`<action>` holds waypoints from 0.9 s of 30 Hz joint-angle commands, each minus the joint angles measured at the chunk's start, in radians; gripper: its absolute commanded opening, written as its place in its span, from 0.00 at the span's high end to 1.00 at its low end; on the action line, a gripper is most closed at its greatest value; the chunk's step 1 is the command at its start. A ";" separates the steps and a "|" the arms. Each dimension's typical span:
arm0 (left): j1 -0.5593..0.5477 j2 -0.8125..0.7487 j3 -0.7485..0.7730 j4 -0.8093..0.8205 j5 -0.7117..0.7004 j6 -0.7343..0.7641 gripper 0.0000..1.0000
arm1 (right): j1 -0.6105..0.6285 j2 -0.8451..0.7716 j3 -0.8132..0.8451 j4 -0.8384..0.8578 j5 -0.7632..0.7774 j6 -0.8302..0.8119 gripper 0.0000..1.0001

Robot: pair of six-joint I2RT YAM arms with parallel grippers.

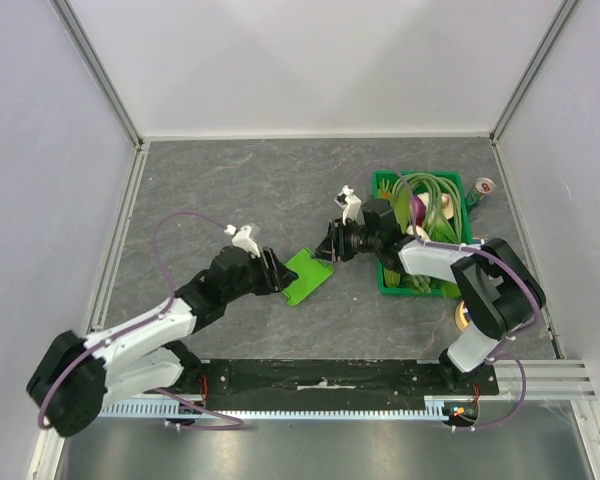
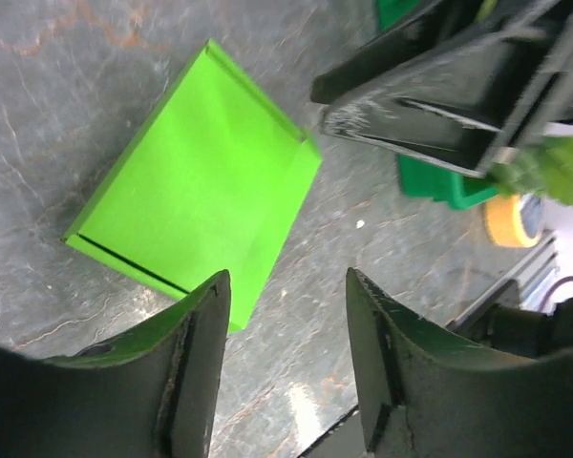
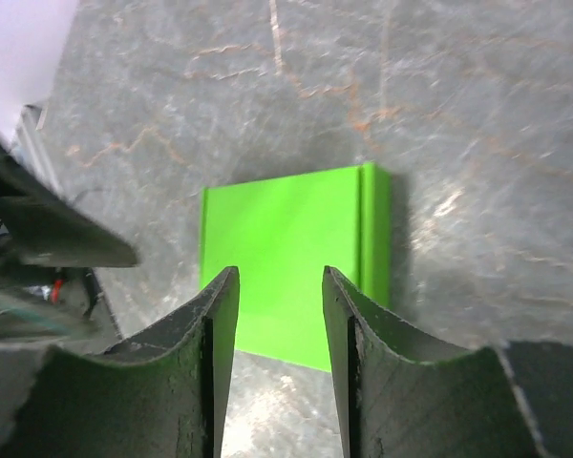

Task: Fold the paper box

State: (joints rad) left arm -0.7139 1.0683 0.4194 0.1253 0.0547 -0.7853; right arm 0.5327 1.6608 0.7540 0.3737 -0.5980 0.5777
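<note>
Dark-green crate (image 1: 378,182) holding long green stalks (image 1: 435,190), paper box (image 1: 306,275) flat on grey surface (image 1: 230,180), long axis near-left to far-right, left tool (image 2: 286,286) spread at 1 end, right tool (image 3: 279,281) spread at the other, both empty.

- The left arm (image 1: 150,335) stretches low from its base toward 2 o'clock, forearm nearly level.
- The left gripper (image 1: 277,270) has its jaws parted, with nothing between them.
- The right arm (image 1: 480,290) folds at the elbow, forearm pointing toward 9 o'clock.
- The right gripper (image 1: 330,245) faces the left one, jaws parted and empty.
</note>
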 commanded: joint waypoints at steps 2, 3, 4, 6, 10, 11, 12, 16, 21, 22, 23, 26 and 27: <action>0.053 -0.166 0.045 -0.186 0.023 0.000 0.36 | -0.016 0.050 0.119 -0.231 0.099 -0.173 0.52; 0.065 -0.175 0.041 -0.225 0.037 -0.018 0.35 | -0.016 0.062 0.123 -0.229 0.096 -0.173 0.52; 0.070 -0.185 0.030 -0.240 0.042 -0.063 0.35 | -0.016 0.082 0.133 -0.229 0.095 -0.176 0.53; 0.086 -0.206 -0.003 -0.245 0.077 -0.103 0.34 | -0.016 0.091 0.133 -0.207 0.086 -0.167 0.55; 0.096 -0.245 -0.097 -0.162 0.106 -0.238 0.32 | -0.020 0.137 0.125 -0.154 0.047 -0.139 0.60; 0.097 -0.246 -0.117 -0.144 0.109 -0.261 0.32 | -0.019 0.145 0.122 -0.145 0.041 -0.131 0.61; 0.100 -0.240 -0.151 -0.129 0.112 -0.305 0.31 | -0.019 0.149 0.110 -0.128 0.046 -0.119 0.62; 0.103 -0.154 -0.166 -0.046 0.139 -0.347 0.29 | -0.033 0.166 0.070 -0.067 0.030 -0.079 0.70; 0.103 -0.058 -0.159 0.040 0.143 -0.371 0.26 | -0.046 0.188 0.051 -0.036 0.018 -0.068 0.79; 0.103 -0.041 -0.165 0.069 0.140 -0.376 0.25 | -0.048 0.194 0.048 -0.032 0.009 -0.064 0.82; 0.103 -0.033 -0.174 0.121 0.134 -0.384 0.25 | -0.050 0.197 0.047 -0.026 0.006 -0.061 0.84; 0.105 0.002 -0.197 0.186 0.111 -0.425 0.24 | -0.060 0.198 0.035 -0.009 0.004 -0.053 0.87; 0.103 0.013 -0.192 0.192 0.106 -0.425 0.24 | -0.065 0.201 0.028 -0.009 0.004 -0.052 0.88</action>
State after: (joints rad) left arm -0.6163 1.0466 0.2356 0.1699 0.1680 -1.1351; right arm 0.4828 1.8320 0.8143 0.3542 -0.6090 0.5274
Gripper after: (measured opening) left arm 0.758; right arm 0.142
